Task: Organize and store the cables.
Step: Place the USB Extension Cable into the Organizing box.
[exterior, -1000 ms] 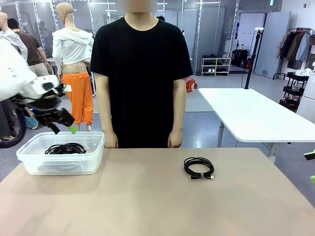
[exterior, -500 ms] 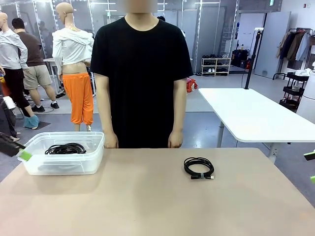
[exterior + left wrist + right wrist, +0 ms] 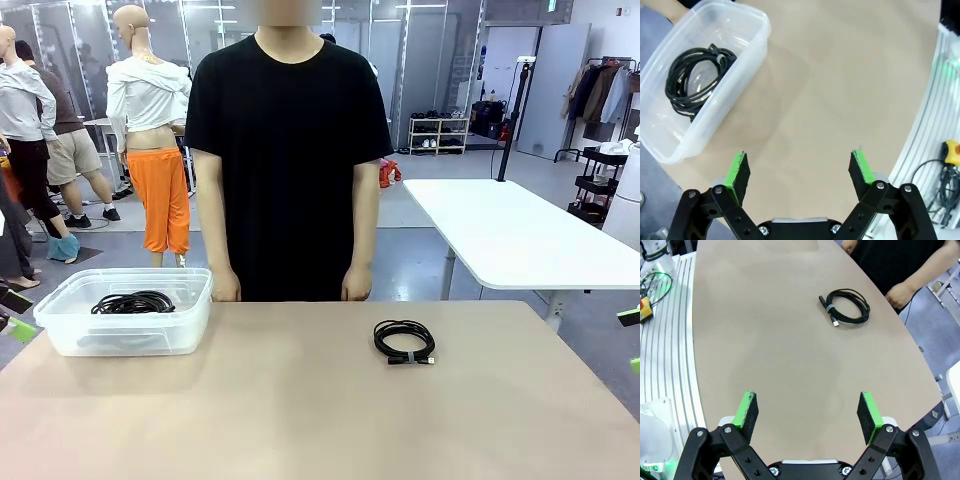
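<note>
clear plastic bin (image 3: 60, 330) at the table's far left corner now holds one coiled cable (image 3: 133, 301), the left claw (image 3: 800, 172) has been withdrawn wide open and empty, and a second cable (image 3: 404, 341) is left near the far edge, the right claw (image 3: 809, 417) likewise gaping empty.

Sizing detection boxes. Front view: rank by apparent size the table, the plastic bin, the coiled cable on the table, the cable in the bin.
1. table: largest by far.
2. plastic bin.
3. cable in the bin and coiled cable on the table: look alike. The binned one looks wider but flatter, and its coil is looser, so no ranking.
</note>
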Action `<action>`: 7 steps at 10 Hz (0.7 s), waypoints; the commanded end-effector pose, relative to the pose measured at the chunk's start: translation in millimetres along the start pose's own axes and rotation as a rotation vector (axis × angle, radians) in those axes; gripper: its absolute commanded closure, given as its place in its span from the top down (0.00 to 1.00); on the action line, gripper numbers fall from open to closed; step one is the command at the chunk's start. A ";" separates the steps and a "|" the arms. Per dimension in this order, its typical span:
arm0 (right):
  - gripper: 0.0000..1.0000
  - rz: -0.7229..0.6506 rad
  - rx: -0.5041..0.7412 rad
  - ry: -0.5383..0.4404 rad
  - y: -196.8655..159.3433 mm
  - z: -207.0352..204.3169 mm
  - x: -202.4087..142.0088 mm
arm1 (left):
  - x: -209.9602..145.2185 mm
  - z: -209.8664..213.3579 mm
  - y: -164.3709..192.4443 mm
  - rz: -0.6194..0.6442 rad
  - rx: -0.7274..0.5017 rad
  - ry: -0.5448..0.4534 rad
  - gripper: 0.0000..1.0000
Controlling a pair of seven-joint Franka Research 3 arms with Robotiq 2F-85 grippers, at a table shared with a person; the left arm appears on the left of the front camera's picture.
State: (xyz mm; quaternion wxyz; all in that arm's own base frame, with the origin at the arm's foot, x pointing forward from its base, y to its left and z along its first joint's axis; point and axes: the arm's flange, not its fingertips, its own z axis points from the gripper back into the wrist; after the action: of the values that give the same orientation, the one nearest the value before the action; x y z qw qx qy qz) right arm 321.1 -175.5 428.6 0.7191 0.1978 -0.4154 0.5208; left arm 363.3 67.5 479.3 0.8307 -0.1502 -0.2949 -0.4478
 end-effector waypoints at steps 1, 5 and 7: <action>1.00 -0.016 -0.009 -0.014 -1.2 -0.5 2.0 | 0.8 -0.8 -1.4 0.036 -0.008 -0.015 1.00; 1.00 -0.016 -0.009 -0.014 -1.2 -0.5 2.0 | 0.8 -0.8 -1.4 0.036 -0.008 -0.015 1.00; 1.00 0.063 -0.004 0.084 1.7 -7.0 24.8 | 0.8 -0.8 -1.4 0.036 -0.008 -0.015 1.00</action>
State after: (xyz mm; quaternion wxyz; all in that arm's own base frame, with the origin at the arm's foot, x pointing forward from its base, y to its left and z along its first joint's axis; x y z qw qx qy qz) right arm 323.4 -170.7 432.8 0.7165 0.1894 -0.4105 0.5312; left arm 363.4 67.2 479.3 0.8330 -0.1553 -0.2966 -0.4405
